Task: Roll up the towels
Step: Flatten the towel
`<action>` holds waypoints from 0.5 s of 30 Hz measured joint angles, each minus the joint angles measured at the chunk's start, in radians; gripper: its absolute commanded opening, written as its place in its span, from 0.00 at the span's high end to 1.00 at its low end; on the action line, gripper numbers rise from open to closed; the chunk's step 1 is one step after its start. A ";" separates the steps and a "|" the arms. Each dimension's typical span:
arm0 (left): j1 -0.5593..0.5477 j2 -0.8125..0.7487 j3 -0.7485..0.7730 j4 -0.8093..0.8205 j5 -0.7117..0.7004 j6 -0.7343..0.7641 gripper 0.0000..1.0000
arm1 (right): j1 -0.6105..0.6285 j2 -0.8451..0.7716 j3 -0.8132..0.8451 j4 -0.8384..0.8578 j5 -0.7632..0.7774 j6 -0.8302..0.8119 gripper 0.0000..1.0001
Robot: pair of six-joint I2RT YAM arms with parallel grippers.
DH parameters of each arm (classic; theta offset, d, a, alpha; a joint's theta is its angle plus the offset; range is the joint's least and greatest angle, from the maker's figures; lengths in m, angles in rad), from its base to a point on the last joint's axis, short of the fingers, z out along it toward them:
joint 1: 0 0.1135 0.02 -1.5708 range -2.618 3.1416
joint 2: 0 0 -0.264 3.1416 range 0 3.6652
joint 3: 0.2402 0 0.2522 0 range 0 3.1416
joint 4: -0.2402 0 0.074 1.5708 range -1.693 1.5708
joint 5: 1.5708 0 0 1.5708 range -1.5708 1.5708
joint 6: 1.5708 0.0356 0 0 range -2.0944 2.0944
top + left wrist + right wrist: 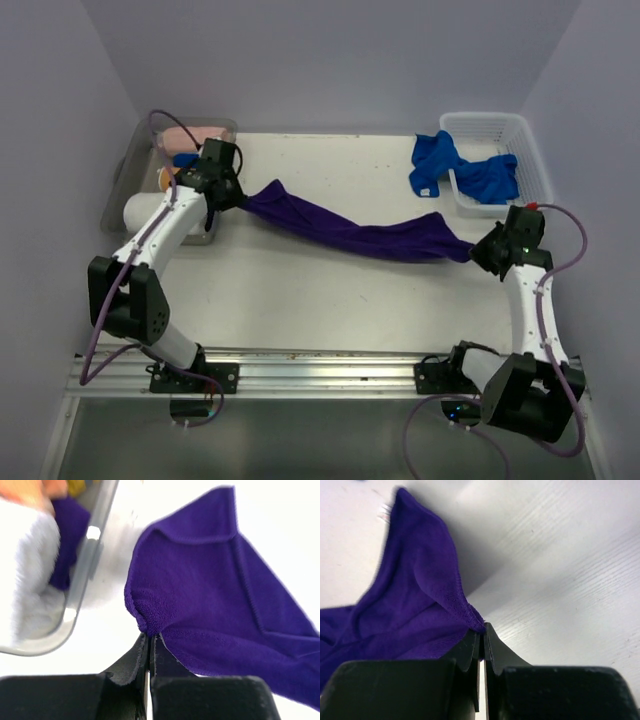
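Observation:
A dark purple towel (350, 232) stretches across the middle of the table between both arms. My left gripper (238, 196) is shut on its left corner, seen in the left wrist view with the purple towel (210, 580) pinched at the gripper (150, 636). My right gripper (478, 250) is shut on the opposite corner; the right wrist view shows the purple towel (415, 610) caught at the gripper (482, 628). Royal blue towels (450, 170) hang out of the white basket. A peach-orange towel (190, 135) lies in the clear bin at the back left.
The white lattice basket (525, 140) stands at the back right. A clear plastic bin (125, 180) with rolled cloths, one white (30, 580), stands at the back left next to my left arm. A metal rail (320, 365) runs along the near edge.

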 measured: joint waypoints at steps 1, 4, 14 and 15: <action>0.010 -0.003 0.027 -0.003 0.005 0.006 1.00 | 0.000 -0.015 0.027 -0.018 0.000 0.000 1.00; 0.045 -0.019 0.111 -0.021 0.023 0.023 1.00 | 0.000 -0.047 0.116 -0.079 0.003 0.000 1.00; 0.092 -0.118 0.415 -0.063 0.077 0.048 1.00 | 0.000 -0.137 0.498 -0.260 0.037 -0.011 1.00; 0.093 -0.127 0.440 -0.065 0.076 0.050 1.00 | 0.000 -0.149 0.528 -0.281 0.046 -0.015 1.00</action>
